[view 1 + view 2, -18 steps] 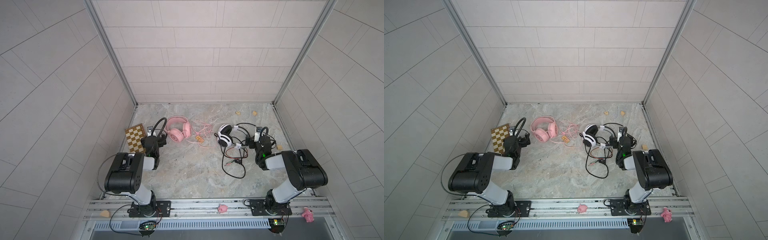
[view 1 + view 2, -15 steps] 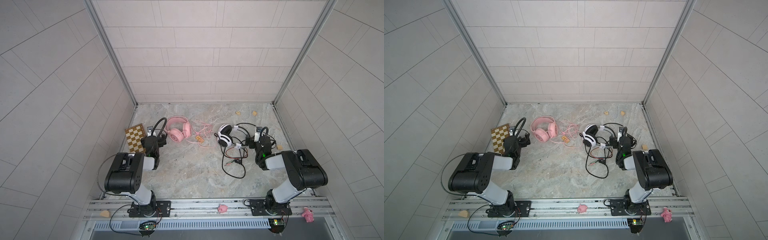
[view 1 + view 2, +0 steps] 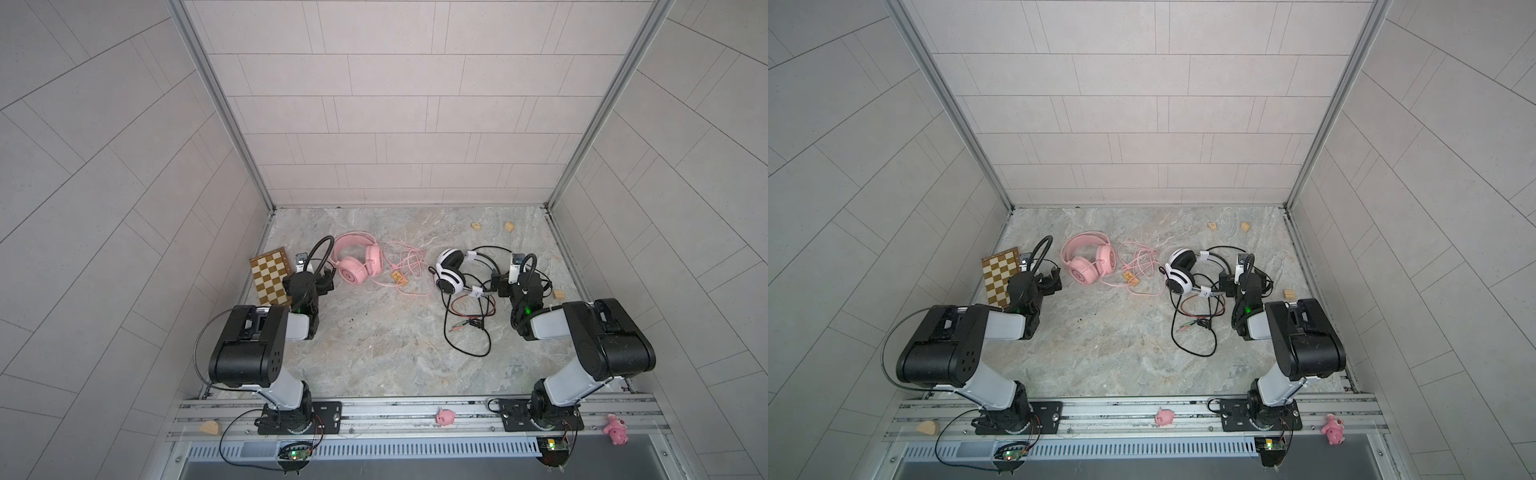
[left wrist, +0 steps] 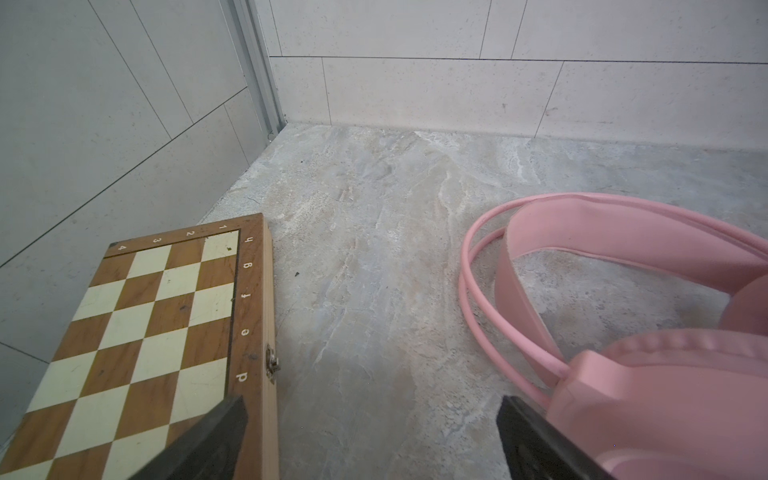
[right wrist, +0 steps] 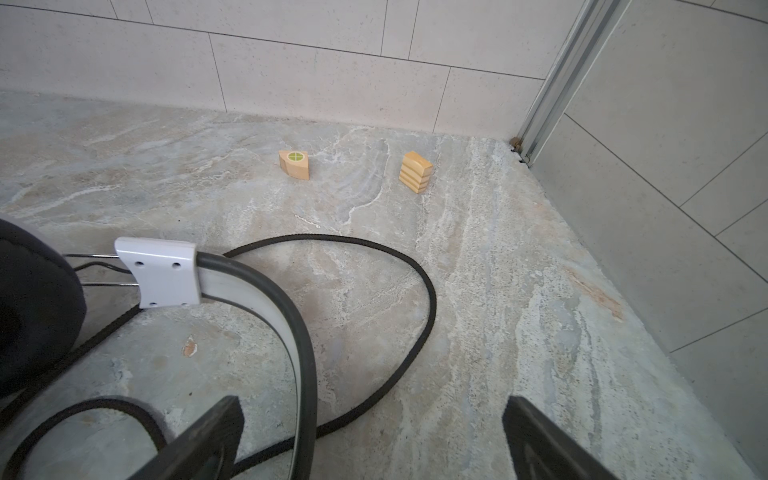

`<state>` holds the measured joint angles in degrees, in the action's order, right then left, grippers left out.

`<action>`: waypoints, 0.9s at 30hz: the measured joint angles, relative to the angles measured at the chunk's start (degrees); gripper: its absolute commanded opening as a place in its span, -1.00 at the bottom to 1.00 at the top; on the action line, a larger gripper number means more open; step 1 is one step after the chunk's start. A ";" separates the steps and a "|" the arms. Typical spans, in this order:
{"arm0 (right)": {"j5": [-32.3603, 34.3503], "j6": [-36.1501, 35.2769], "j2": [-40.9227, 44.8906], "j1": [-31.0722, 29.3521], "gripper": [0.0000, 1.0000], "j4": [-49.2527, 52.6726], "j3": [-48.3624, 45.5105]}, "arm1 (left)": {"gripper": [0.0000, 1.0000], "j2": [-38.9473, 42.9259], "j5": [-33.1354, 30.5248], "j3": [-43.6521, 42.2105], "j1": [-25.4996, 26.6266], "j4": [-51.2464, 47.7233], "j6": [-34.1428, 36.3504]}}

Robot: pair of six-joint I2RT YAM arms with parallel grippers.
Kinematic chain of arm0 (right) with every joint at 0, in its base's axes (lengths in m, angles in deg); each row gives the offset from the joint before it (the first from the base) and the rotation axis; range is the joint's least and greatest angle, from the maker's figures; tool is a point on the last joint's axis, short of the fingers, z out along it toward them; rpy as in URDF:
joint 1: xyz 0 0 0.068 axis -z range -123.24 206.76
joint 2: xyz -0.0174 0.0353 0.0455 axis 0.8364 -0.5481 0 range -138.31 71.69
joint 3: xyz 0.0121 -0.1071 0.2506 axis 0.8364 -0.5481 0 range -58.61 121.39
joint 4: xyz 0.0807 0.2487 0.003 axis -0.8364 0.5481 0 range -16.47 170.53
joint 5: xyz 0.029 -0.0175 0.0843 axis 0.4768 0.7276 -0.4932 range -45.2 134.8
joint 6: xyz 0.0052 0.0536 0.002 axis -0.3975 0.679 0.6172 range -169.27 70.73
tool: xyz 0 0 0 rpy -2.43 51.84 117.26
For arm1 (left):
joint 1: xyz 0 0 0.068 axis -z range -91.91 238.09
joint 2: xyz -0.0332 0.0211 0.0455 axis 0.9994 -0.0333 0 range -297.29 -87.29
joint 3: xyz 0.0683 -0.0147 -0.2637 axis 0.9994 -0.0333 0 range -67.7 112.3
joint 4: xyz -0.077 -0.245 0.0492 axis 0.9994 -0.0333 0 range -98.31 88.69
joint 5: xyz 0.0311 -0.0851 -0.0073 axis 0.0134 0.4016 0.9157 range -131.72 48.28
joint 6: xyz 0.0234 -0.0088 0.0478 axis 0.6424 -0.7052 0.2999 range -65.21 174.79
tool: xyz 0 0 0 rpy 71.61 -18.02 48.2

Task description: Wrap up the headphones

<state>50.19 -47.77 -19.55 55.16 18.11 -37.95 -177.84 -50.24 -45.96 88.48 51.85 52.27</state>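
The pink headphones lie at the back left of the floor, their pink cable in loose loops to their right. My left gripper stands open and empty over bare floor, beside the pink earcup. The white-and-black headphones lie right of centre, and their black cable sprawls toward the front. My right gripper is open, low at the right side of this headset. Its headband and a loop of cable pass between the jaws, ungripped.
A folded wooden chessboard lies against the left wall, under my left gripper's outer finger. Two wooden blocks sit near the back right corner, a third block by the right wall. Tiled walls close three sides.
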 measured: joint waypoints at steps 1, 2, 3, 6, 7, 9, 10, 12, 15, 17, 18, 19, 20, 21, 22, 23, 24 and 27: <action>0.00 0.00 0.00 0.00 0.98 0.00 0.00 | 1.00 0.00 0.17 0.00 0.00 0.00 0.02; 0.00 0.00 0.00 0.00 0.99 0.00 0.00 | 1.00 0.00 0.20 0.00 0.00 0.00 0.02; 0.00 0.00 0.00 0.00 0.99 0.00 0.00 | 1.00 0.00 0.35 0.00 0.00 0.00 0.02; 0.00 0.00 0.00 0.00 0.99 0.00 0.00 | 1.00 0.00 0.50 0.00 0.00 -0.02 0.02; 0.00 -0.02 0.00 0.00 0.99 0.00 0.00 | 1.00 0.00 0.55 0.00 0.00 0.00 0.00; 0.00 -0.02 0.00 0.00 0.99 0.00 0.00 | 1.00 0.00 0.61 0.00 0.00 -0.02 0.00; 0.00 -0.02 0.00 0.00 0.99 0.00 0.00 | 1.00 0.00 0.63 0.00 0.00 0.00 0.02; 0.00 0.00 0.00 0.00 0.99 0.00 0.00 | 1.00 0.00 0.68 0.00 0.00 -0.02 0.02; 0.00 -0.02 0.00 0.00 0.99 0.00 0.00 | 1.00 0.00 0.79 0.00 0.00 0.00 0.02; 0.04 0.00 0.04 0.00 0.99 0.00 0.00 | 1.00 0.00 0.79 0.00 0.00 -0.02 0.00; 0.13 0.00 0.33 0.00 0.99 0.13 -0.02 | 1.00 0.15 0.79 0.00 0.00 -0.17 0.00; 0.22 0.00 1.18 0.00 0.99 0.85 -0.11 | 1.00 0.55 0.79 0.00 0.00 -0.66 0.00; 0.24 0.00 2.56 0.00 0.99 2.03 -0.15 | 1.00 1.25 0.79 0.00 0.02 -1.51 0.00; 0.24 0.00 4.94 0.00 0.99 4.02 -0.15 | 1.00 2.40 0.76 0.00 0.02 -2.75 0.00; 0.22 0.00 7.65 0.00 0.99 5.95 -0.09 | 1.00 4.09 0.72 0.07 0.02 -4.48 -0.02; 0.20 0.20 10.64 0.00 0.99 8.24 0.24 | 1.00 5.77 0.61 0.33 0.00 -6.38 -0.09; 0.24 1.01 13.88 0.00 0.99 11.08 0.94 | 1.00 7.61 0.46 1.03 0.00 -9.01 -0.37; 0.46 5.86 21.46 0.00 0.99 18.97 4.90 | 1.00 12.33 -0.72 6.45 0.00 -20.28 -3.39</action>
<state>50.65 -41.92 1.91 55.16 37.08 -33.05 -165.51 -50.96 -39.51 88.48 31.57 48.88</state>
